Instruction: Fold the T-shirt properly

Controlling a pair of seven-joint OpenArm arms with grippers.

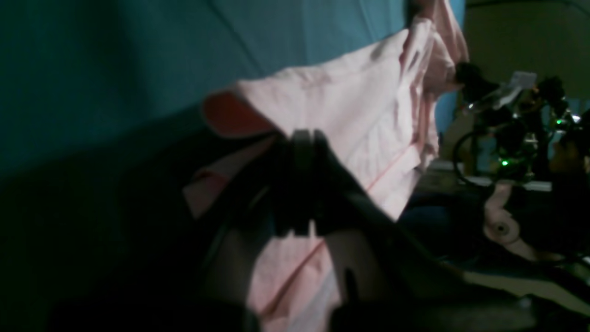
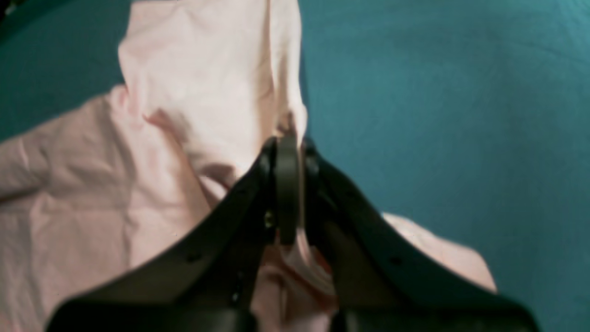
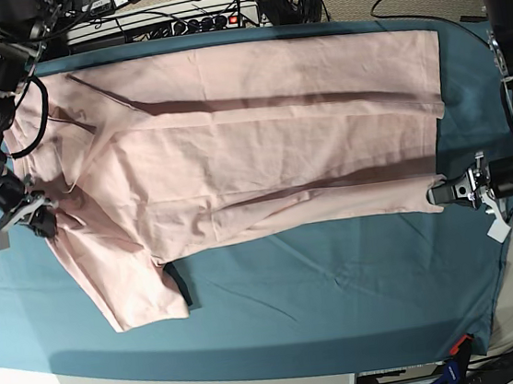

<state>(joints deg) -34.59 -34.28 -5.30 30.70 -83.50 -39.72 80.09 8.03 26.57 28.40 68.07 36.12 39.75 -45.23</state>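
Note:
The pale pink T-shirt (image 3: 251, 146) lies spread, plain side up, across the teal table cloth (image 3: 340, 275), with its hem to the right and its sleeves to the left. One sleeve (image 3: 139, 298) points toward the table's front. My left gripper (image 3: 435, 196) is shut on the near hem corner. In the left wrist view the dark fingers (image 1: 302, 138) pinch pink cloth (image 1: 345, 106). My right gripper (image 3: 45, 219) is shut on the shirt's near shoulder. In the right wrist view it (image 2: 288, 147) clamps a fold of pink cloth (image 2: 193, 83).
A power strip and cables (image 3: 172, 21) lie along the table's back edge. The white front edge of the table (image 3: 212, 373) runs along the bottom. The other arm (image 1: 507, 129) shows at the right of the left wrist view. Teal cloth (image 2: 438, 115) lies bare beside the shirt.

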